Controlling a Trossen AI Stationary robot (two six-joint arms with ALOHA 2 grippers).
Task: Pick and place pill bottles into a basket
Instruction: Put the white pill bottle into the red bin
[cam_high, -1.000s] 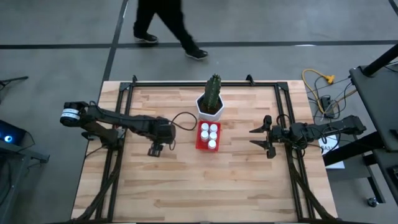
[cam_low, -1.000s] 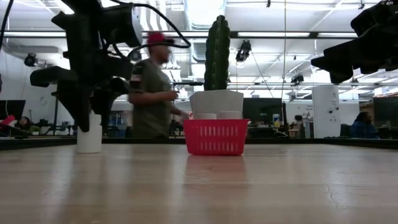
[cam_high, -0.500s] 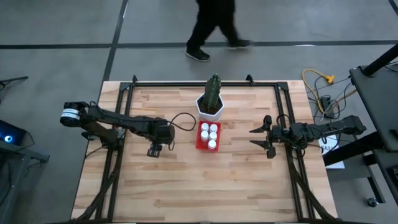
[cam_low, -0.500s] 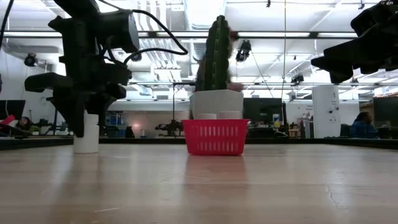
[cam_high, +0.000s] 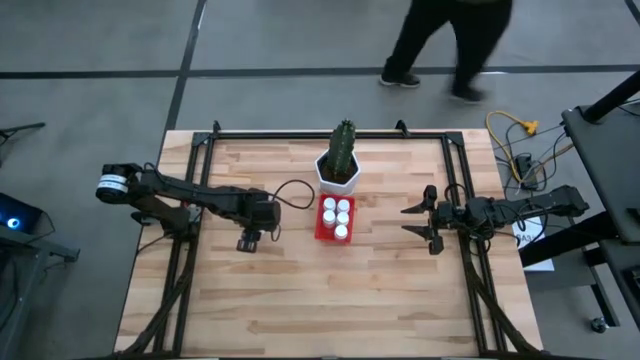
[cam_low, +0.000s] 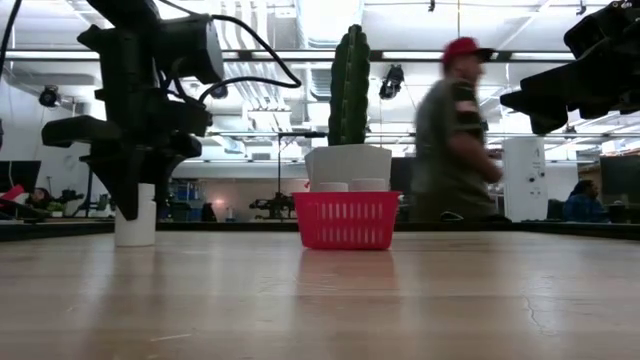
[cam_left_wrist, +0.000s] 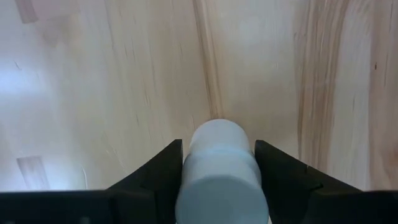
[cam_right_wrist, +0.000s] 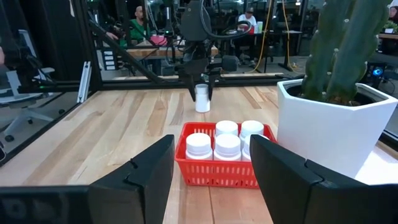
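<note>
Left of the basket (cam_high: 333, 221), the left gripper (cam_left_wrist: 219, 163) pinches the last pill bottle (cam_left_wrist: 219, 174) between its fingers, standing on the table (cam_high: 300, 300). It looks light, rigid and smooth, so a squeeze across the body below the cap should hold. Five bottles (cam_right_wrist: 226, 143) already fill the basket. Right of the basket, the right gripper (cam_high: 420, 222) waits, fingers spread.

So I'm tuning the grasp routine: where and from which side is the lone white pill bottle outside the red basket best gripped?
Grip the small white cylindrical pill bottle across its round body just under the cap, coming straight down from above. It stands upright on the wooden table, so its sides are free. The left tool already straddles it this way, fingers flanking it.
</note>
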